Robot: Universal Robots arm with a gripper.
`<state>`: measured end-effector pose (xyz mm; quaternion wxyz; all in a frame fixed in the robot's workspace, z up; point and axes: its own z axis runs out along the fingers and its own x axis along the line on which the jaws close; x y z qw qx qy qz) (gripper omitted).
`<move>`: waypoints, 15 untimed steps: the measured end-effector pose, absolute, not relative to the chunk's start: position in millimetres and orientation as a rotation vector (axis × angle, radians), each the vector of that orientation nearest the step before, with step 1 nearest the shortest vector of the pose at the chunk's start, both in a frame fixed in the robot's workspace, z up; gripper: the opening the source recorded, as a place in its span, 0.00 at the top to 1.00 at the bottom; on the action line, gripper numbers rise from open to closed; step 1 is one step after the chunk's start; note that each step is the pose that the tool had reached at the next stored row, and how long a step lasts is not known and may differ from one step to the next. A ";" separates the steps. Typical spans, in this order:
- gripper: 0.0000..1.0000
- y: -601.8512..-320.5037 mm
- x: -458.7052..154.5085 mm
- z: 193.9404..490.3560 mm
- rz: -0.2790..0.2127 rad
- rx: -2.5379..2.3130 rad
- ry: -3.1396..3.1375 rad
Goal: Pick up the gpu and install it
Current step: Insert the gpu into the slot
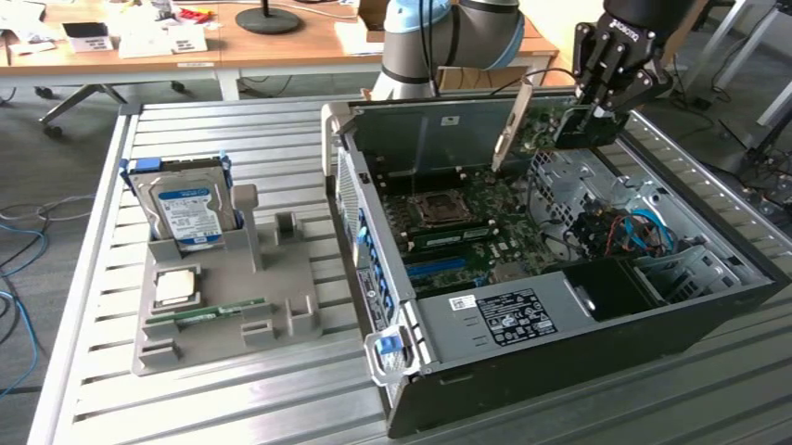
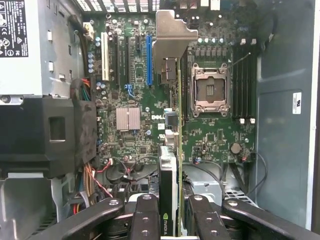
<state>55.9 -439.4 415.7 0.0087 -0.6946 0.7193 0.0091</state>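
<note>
My gripper (image 1: 596, 109) hangs over the far right corner of the open computer case (image 1: 371, 232) and is shut on the gpu (image 1: 580, 128). The card's silver end bracket (image 1: 511, 125) slants down toward the motherboard (image 1: 470, 232). In the wrist view the gpu (image 2: 169, 170) shows edge-on between the black fingers (image 2: 146, 217), with my gripper (image 2: 172, 220) clamped on its sides. Its bracket (image 2: 172, 40) hovers above the board beside a blue slot (image 2: 149, 60) and the empty processor socket (image 2: 210, 90). The card stays above the board, apart from any slot.
A grey holder (image 1: 278, 306) at the exterior view's left carries a silver hard drive (image 1: 188, 209), a square chip (image 1: 174, 287) and a green memory stick (image 1: 210, 316). Inside the case sit a power supply (image 1: 520, 315) and cable bundles (image 1: 619, 232). The arm's base (image 1: 433, 37) stands behind.
</note>
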 end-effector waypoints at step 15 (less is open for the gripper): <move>0.73 -439.5 53.3 404.6 0.028 -2.170 2.247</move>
